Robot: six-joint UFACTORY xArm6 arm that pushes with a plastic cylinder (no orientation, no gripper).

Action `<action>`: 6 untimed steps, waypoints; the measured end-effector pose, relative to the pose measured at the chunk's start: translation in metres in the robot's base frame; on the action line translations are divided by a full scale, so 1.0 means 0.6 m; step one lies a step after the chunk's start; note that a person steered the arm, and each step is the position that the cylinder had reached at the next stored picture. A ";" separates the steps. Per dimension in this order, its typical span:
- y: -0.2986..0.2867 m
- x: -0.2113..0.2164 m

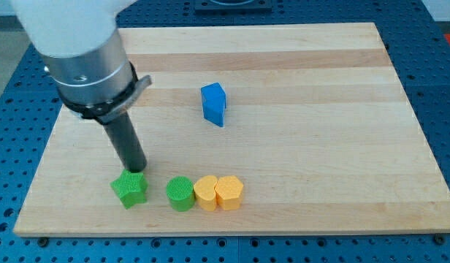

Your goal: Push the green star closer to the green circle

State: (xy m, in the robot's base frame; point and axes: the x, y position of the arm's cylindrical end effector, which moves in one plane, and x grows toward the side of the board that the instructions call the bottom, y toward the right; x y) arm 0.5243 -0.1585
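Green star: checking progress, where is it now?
The green star sits near the board's bottom edge, view's left, just left of the green circle, apart; my tip is just behind it.

Nothing readable anywhere here, honestly: no labels, brands, numbers or signs on the blocks, the rod or the bench.
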 end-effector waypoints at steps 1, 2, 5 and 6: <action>-0.043 0.000; -0.074 0.007; -0.042 0.029; -0.013 0.029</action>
State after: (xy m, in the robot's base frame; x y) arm 0.5419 -0.1663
